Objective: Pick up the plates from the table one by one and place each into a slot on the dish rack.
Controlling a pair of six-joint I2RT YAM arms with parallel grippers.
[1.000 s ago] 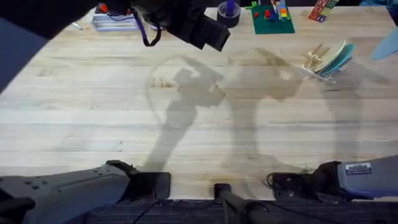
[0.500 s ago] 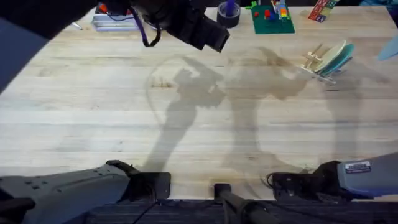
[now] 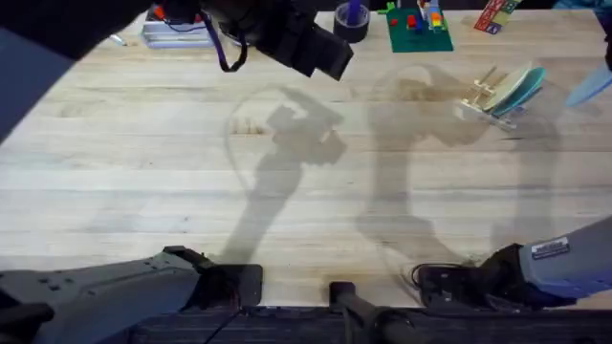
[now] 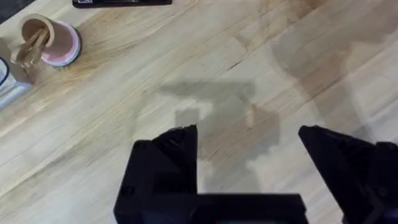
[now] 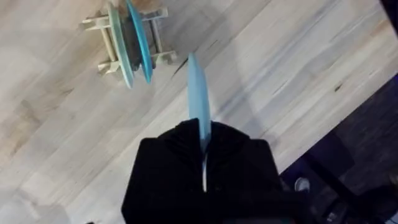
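R gripper (image 5: 202,155) pinches the blue plate (image 5: 198,102) edge-on, upright, above the table (image 5: 74,137) and near the rack (image 5: 127,43), not touching it. Rack holds two plates on edge between its pegs: a pale one (image 5: 117,46) and a teal one (image 5: 139,40), side by side. Overhead, rack (image 3: 497,93) sits far right on the table (image 3: 143,172), w/ the held plate (image 3: 590,88) just right of it. L gripper (image 4: 249,168) hangs spread over bare wood, holding nothing, well apart from the rack.
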